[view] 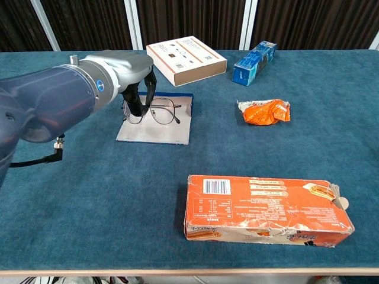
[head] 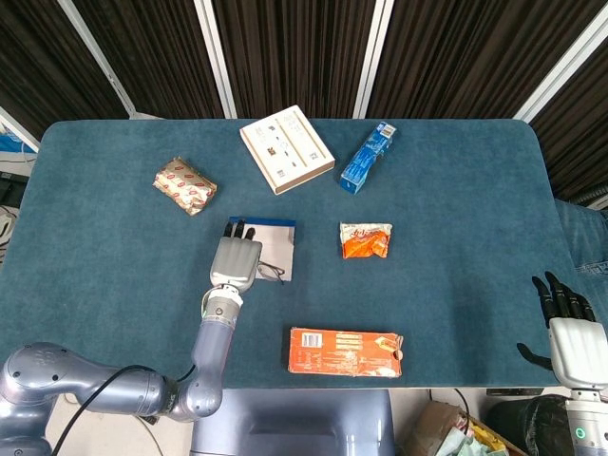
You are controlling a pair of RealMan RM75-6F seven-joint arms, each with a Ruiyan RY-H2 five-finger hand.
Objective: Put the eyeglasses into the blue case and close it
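My left hand (view: 127,71) (head: 236,259) holds the thin-framed eyeglasses (view: 160,111) in the air over the open blue case (view: 167,127). The case lies flat with its pale inside facing up and a blue rim along its far edge. In the head view the hand covers the case's left part, and the eyeglasses (head: 271,273) show just right of the fingers, over the case (head: 281,245). My right hand (head: 570,328) hangs beyond the table's right front corner, fingers apart, holding nothing.
An orange carton (view: 266,206) lies near the front edge. An orange snack bag (view: 263,111) sits right of the case. At the back are a white flat box (view: 186,59), a blue box (view: 254,61) and a foil packet (head: 184,184).
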